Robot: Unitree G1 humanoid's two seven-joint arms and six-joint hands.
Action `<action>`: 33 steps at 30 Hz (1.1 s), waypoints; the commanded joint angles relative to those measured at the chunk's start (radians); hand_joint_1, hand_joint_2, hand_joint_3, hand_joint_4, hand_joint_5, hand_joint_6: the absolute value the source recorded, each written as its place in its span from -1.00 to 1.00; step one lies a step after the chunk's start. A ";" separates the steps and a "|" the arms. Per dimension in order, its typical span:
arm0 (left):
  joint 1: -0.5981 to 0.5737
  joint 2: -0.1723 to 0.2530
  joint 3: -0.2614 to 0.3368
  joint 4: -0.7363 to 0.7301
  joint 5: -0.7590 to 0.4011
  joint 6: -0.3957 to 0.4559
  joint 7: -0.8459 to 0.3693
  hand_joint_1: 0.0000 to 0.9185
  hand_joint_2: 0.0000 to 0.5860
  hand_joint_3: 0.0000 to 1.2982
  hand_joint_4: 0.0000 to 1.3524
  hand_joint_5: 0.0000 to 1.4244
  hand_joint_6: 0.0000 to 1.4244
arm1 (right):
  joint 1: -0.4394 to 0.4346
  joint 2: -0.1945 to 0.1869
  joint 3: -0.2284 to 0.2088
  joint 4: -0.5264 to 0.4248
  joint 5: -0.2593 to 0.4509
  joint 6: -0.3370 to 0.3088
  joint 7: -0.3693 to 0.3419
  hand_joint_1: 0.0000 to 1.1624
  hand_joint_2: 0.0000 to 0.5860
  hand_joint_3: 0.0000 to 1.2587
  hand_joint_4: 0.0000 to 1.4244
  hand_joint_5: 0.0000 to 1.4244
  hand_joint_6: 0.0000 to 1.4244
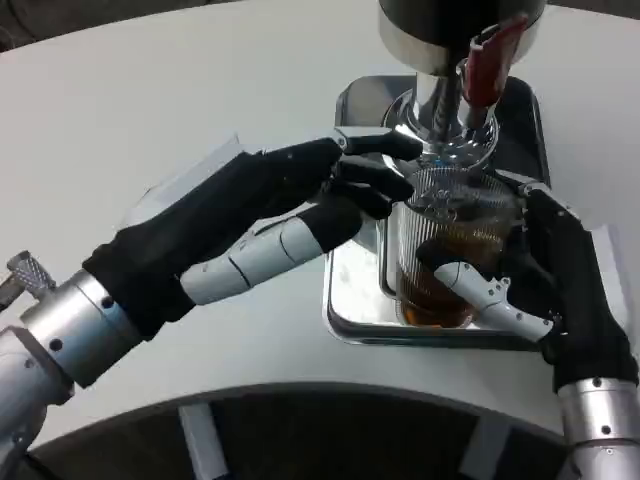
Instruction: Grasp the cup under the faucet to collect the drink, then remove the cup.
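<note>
A ribbed clear glass cup (pixel 447 245) holding brown drink is held up above the shiny metal drip tray (pixel 352 300), right under the chrome faucet (pixel 440 110) with its red lever (pixel 483 62). My right hand (pixel 545 285) wraps the cup from the right, thumb across its front. My left hand (pixel 270 215) hovers just left of the cup, fingers spread and holding nothing, fingertips near the cup's rim and the faucet base.
The dispenser's dark body (pixel 455 20) rises at the top of the view behind the tray. The white table (pixel 150 110) stretches to the left and back. The table's curved front edge (pixel 300 385) runs just below the tray.
</note>
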 commanded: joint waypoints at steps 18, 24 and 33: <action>0.262 0.017 0.204 -0.054 0.046 -0.126 0.076 -1.00 -0.63 -0.56 -0.50 -0.49 -0.46 | 0.096 -0.004 -0.031 -0.114 0.013 -0.039 0.002 0.17 -0.12 0.01 0.04 0.21 0.00; 0.316 0.039 0.226 -0.061 0.137 -0.109 0.104 -1.00 -0.63 -0.61 -0.59 -0.60 -0.60 | 0.123 0.003 -0.023 -0.142 0.010 -0.041 0.008 0.18 -0.15 0.03 0.04 0.22 0.03; 0.336 0.065 0.194 -0.085 0.276 -0.055 0.113 -1.00 -0.63 -0.71 -0.80 -0.77 -0.72 | 0.164 0.009 -0.013 -0.194 0.013 -0.047 0.017 0.19 -0.15 0.05 0.08 0.25 0.07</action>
